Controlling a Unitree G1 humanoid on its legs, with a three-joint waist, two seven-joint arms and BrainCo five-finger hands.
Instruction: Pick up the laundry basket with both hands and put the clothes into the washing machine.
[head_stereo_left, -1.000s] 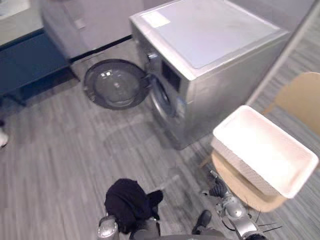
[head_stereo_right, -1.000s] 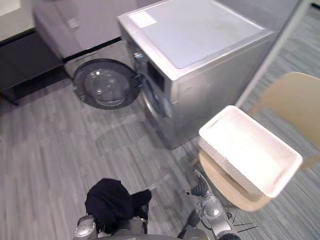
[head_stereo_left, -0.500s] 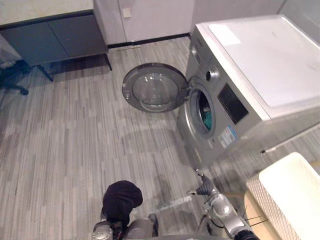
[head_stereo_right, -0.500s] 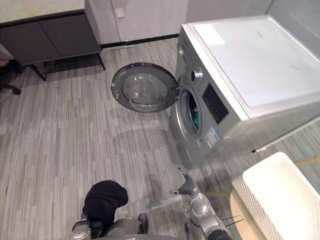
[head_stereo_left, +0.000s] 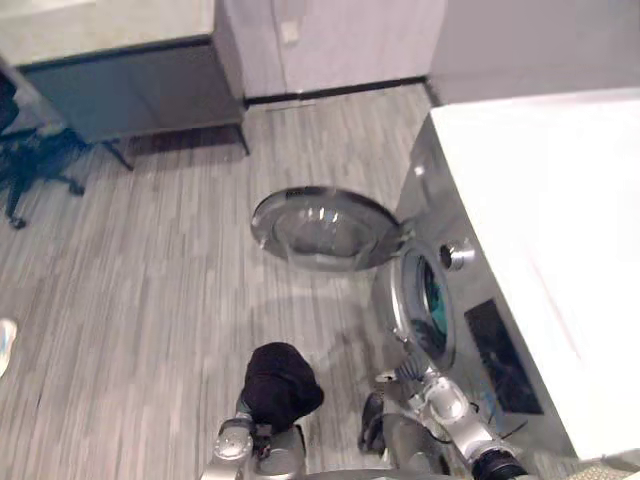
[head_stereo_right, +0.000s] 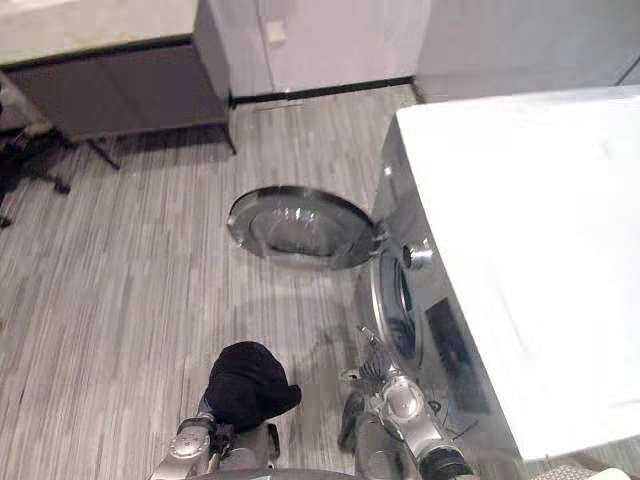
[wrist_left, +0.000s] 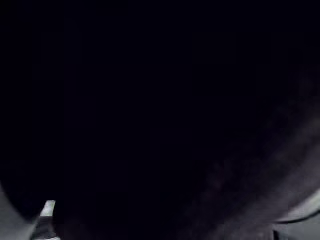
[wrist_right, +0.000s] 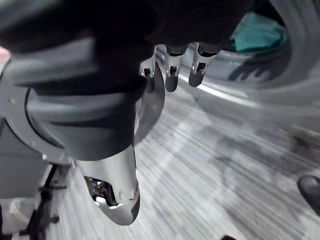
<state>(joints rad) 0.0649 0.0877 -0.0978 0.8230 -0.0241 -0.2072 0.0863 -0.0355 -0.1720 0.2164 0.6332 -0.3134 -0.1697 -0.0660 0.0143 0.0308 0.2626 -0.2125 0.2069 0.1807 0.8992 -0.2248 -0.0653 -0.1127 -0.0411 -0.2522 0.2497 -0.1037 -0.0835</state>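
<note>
Over left hand (head_stereo_left: 257, 437), black garment (head_stereo_left: 283, 383) bunched

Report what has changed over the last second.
The camera has swung round, so the washing machine now lies at the view's right, its front opening just ahead of the right hand. Nothing was taken hold of or let go. Unchanged: the black garment still covers the left hand, the right hand stays open and empty, the door stands open, and a teal cloth lies in the drum.
</note>
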